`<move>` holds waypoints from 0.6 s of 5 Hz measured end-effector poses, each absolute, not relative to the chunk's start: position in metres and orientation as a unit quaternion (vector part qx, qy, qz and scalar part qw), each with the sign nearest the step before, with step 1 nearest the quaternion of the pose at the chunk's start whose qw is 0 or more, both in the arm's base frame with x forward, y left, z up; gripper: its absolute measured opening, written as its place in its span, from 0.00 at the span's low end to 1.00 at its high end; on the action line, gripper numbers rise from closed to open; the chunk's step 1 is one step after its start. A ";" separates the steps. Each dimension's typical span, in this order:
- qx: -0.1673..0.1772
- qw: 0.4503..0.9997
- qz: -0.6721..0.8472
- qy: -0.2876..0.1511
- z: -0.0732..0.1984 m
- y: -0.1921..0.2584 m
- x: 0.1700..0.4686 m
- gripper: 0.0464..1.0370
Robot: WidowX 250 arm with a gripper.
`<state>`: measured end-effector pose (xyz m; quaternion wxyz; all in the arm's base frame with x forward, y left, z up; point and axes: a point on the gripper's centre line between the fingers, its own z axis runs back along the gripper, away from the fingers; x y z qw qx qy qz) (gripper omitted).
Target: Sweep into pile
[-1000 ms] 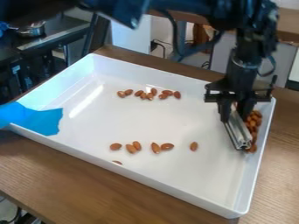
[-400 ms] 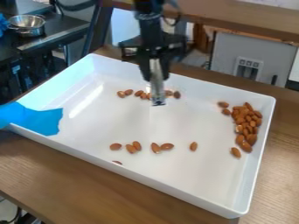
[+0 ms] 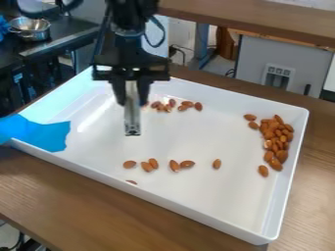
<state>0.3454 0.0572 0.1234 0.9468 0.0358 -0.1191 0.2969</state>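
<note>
Pinching a long silver metal bar (image 3: 132, 117), the black fingers (image 3: 118, 90) have loose brown almonds (image 3: 188, 104) near at four o'clock, the big brown almond pile (image 3: 275, 145) well beyond them; likely sweep, that way!

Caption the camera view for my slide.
Gripper holding a metal bar over a white tray, with almonds piled at its right side and others scattered.

Looks to me like there's room to pass across the middle of the tray (image 3: 196, 139), between far almonds (image 3: 172, 102) and near almonds (image 3: 187, 164), blocked at right by the almond pile (image 3: 281, 156) and raised wall (image 3: 288, 171).
</note>
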 end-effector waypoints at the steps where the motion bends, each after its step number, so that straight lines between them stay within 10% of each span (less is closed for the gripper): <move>1: 0.082 0.938 0.321 -0.103 0.129 0.063 0.324 0.31; 3: 0.140 0.901 0.398 -0.100 0.119 0.057 0.305 0.31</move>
